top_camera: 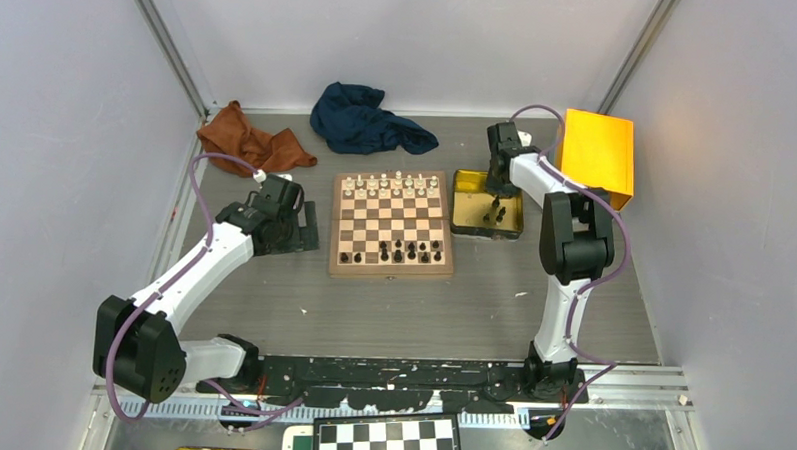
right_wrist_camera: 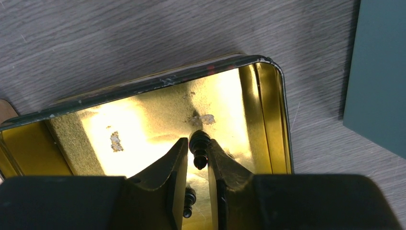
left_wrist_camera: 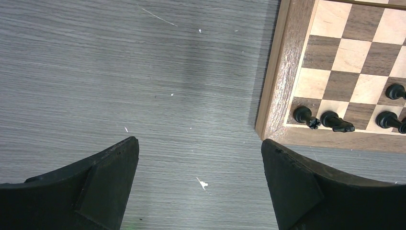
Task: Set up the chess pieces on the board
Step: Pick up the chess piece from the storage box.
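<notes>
One black piece (right_wrist_camera: 199,152) — pinched in the right end effector (right_wrist_camera: 197,143).

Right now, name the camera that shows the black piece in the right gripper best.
Right wrist: the black piece sits large in the right gripper over the gold tin. Top view shows only a speck there; left wrist doesn't show it.

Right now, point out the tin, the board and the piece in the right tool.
tin (right_wrist_camera: 270,120): right wrist view, right wall.
board (top_camera: 390,273): top view, near rim.
piece (right_wrist_camera: 199,143): right wrist view, its top.
</notes>
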